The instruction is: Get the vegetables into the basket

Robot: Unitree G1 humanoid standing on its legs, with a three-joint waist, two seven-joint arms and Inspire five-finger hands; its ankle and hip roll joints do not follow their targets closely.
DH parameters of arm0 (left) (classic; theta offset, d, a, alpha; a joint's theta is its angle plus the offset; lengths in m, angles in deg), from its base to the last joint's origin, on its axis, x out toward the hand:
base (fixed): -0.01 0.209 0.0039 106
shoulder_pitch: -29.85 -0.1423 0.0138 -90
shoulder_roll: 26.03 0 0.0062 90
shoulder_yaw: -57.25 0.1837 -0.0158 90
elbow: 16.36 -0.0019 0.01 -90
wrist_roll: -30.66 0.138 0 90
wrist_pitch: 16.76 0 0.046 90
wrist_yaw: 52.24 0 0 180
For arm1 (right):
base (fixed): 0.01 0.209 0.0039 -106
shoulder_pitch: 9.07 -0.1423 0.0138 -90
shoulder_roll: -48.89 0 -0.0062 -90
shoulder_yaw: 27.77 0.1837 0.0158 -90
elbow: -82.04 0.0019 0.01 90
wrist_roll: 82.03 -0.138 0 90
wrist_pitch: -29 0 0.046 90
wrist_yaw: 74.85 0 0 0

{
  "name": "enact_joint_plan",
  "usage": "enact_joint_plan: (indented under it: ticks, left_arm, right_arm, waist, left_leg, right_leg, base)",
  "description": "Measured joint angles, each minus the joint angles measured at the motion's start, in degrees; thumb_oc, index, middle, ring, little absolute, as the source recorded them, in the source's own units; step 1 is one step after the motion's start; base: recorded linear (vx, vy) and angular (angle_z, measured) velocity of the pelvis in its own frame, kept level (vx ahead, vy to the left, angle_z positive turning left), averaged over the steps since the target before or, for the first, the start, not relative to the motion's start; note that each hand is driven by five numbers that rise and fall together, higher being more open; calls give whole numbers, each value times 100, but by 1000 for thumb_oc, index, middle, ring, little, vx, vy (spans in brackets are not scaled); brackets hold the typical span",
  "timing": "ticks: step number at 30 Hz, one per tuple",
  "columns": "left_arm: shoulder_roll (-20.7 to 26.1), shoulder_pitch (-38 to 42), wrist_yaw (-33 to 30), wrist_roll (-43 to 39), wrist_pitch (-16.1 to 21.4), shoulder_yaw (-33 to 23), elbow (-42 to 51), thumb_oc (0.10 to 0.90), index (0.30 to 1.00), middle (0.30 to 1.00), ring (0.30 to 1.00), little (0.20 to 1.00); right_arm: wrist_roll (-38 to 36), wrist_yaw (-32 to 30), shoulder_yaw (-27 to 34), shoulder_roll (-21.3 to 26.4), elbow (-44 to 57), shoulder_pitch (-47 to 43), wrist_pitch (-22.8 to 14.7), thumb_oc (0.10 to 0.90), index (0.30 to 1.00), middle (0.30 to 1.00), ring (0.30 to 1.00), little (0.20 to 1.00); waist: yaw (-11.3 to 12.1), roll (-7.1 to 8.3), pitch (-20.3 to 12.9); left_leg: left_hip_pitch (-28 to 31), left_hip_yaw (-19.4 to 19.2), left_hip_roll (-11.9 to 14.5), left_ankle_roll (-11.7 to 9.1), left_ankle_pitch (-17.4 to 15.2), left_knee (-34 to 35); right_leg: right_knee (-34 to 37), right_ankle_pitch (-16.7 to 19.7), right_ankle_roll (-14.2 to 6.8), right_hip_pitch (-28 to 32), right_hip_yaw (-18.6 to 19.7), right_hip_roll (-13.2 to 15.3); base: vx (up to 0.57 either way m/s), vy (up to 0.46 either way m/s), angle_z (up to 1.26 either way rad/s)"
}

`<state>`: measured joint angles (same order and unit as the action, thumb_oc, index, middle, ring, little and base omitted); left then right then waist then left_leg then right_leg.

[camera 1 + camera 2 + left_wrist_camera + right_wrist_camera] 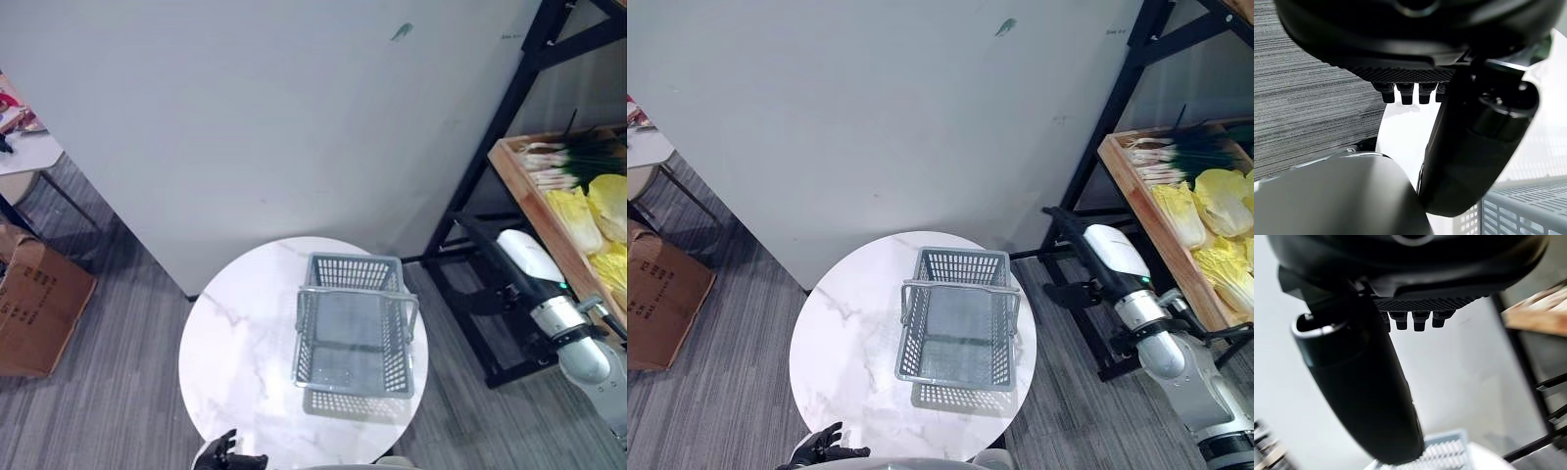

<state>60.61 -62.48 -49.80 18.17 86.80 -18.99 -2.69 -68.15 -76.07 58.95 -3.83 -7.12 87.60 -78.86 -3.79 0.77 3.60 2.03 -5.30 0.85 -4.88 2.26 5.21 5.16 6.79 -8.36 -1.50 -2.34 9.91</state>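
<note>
My basket [355,328] is a pale grey plastic one with latticed walls and floor, rectangular, its two handles standing up above the rim. It stands upright and holds nothing, on the round white marble-patterned table [235,333], set toward the table's 3 o'clock side.

The vegetables lie in a wooden tray [1136,201] on a black metal rack [519,88], off at about 2 o'clock from the basket and well apart from it. At the far end of the tray are green onions [1176,152] with white stalks and dark green tops; nearer are heads of napa cabbage [1215,211], pale yellow with crinkled leaves, lying side by side.

My left hand [227,453] shows at the table's 6 o'clock edge, dark, fingers loosely spread and empty; in the left wrist view the fingertips [1405,92] stick out in a straight row beside the thumb, with the table edge and a corner of the basket past them. My right hand [1376,396] hangs in open air with straight fingers, nothing in it, and the basket's far wall shows past the thumb. My right arm reaches up along the rack's front at 3 o'clock.

A brown cardboard box [34,304] sits on the grey carpet at 9 o'clock; it bears some print, too small to read. A white panel [274,117] stands behind the table at 12 o'clock
</note>
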Motion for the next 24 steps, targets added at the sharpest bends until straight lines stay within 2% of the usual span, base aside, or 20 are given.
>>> enact_joint_plan:
  ticks: [6, 7, 11, 24]
  left_arm:
    - [7, 47, 21, 4, -7, -18, 1, 900, 1000, 1000, 1000, 1000]
    - [7, 48, 21, 3, -1, -23, 6, 900, 1000, 1000, 1000, 1000]
    - [9, 67, 27, 5, -9, -48, 6, 900, 1000, 1000, 1000, 1000]
    - [32, 110, 32, 5, -46, -98, 13, 900, 1000, 1000, 1000, 1000]
  right_arm:
    - [207, 257, -883, 385, -293, -514, -51, 900, 1000, 1000, 1000, 1000]
    - [205, 262, -887, 381, -310, -515, -52, 900, 1000, 1000, 1000, 1000]
    - [203, 382, -1518, 399, -936, -1208, -20, 900, 1000, 1000, 1000, 1000]
    - [193, 593, -2425, 248, -1161, -2031, 15, 900, 1000, 1000, 1000, 1000]
  waist:
    - [66, 11, 82]
    - [85, 17, 100]
    - [134, 46, 129]
    - [235, 77, 153]
  left_leg:
    - [34, 23, 7, -2, 1, -9]
    - [32, 26, 10, -2, 1, -9]
    - [22, 48, 16, -10, 6, -9]
    - [75, 110, 48, -17, 16, -11]
  right_leg:
    - [3, -33, -23, 55, -48, -3]
    - [6, -33, -22, 54, -50, -4]
    - [6, -35, -23, 55, -69, -11]
    - [-14, -40, 24, 126, -108, -48]
  base:
    - [5, -4, 3]
    - [0, 0, 0]
    - [4, -4, 1]
    - [4, -3, 1]
